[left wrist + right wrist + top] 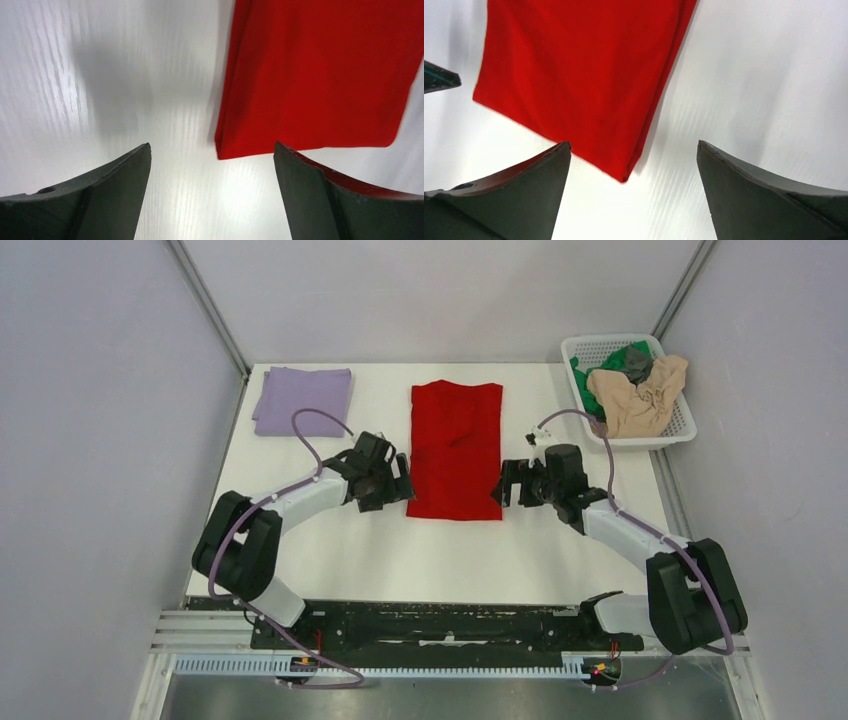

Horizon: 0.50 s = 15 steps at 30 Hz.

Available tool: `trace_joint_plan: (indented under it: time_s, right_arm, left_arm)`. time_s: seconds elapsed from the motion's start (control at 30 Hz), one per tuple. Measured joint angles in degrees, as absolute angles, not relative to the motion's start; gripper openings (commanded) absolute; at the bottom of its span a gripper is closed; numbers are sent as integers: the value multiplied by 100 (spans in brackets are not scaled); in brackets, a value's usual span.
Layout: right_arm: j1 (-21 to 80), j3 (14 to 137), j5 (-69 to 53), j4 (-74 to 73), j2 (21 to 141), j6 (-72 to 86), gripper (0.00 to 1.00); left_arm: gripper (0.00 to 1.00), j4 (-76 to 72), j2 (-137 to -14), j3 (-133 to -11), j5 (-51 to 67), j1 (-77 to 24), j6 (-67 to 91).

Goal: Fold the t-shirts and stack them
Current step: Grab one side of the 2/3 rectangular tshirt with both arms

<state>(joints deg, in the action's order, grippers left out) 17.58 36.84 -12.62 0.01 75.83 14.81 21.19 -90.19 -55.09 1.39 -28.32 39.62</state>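
Left gripper [402, 483] jaws spread wide, empty, folded red t-shirt [455, 445] just ahead of its fingertips, right gripper [503, 488] equally wide, empty, shirt's corner just ahead

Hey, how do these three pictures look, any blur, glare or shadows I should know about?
Top external: sharp and evenly lit, the red t-shirt crisp. Left wrist: the table looks streaked, with a grey shadow patch and a bright glare spot near the fingers. Right wrist: the table is streaked too, and one finger shows a red tint from the cloth.
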Motion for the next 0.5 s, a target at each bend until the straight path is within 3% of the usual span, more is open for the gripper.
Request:
trace_joint_plan:
  time_s: [0.27,0.5]
  right_arm:
    - [1844,2825,-1638,82,7317,1546,98]
    - [1876,2727,-1649,257,7328,1590,98]
  left_arm:
    - [66,1693,-9056,-4943,357,-3044,4257]
    - [49,1229,-9338,-4917,460,-3221,4414]
